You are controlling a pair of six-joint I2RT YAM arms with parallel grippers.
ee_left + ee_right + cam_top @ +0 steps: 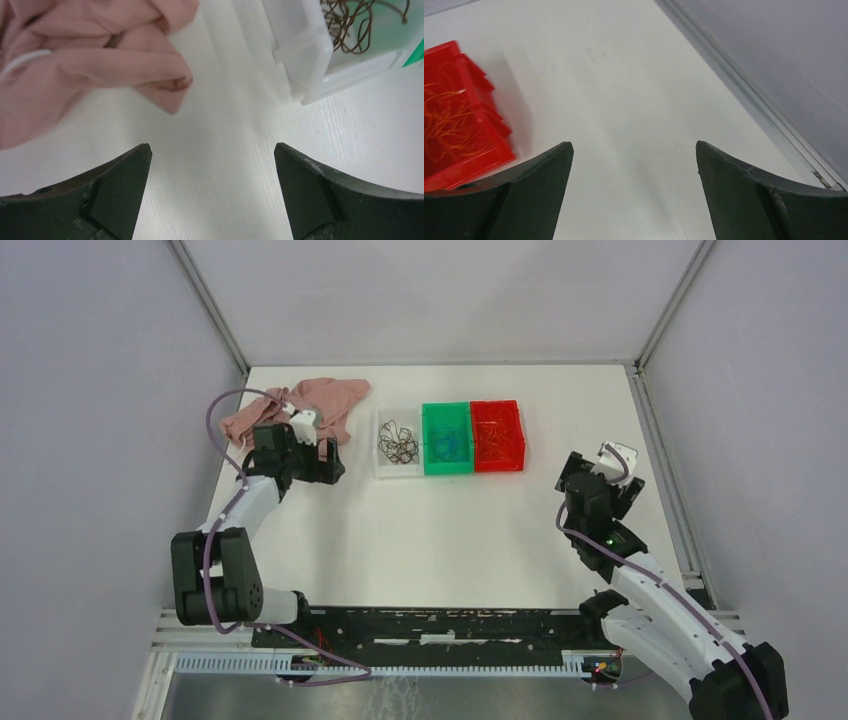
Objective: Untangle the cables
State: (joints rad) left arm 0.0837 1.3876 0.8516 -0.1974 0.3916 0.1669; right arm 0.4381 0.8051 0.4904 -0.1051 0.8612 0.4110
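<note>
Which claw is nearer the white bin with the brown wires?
Left. The left claw hovers just left of the white bin; the right claw sits beyond the red bin.

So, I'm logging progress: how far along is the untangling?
Mostly done: brown wires lie in the white bin, blue wires in the green bin, orange wires in the red bin. The left tool and right tool are open, empty. The brown ones look clumped, so may remain.
</note>
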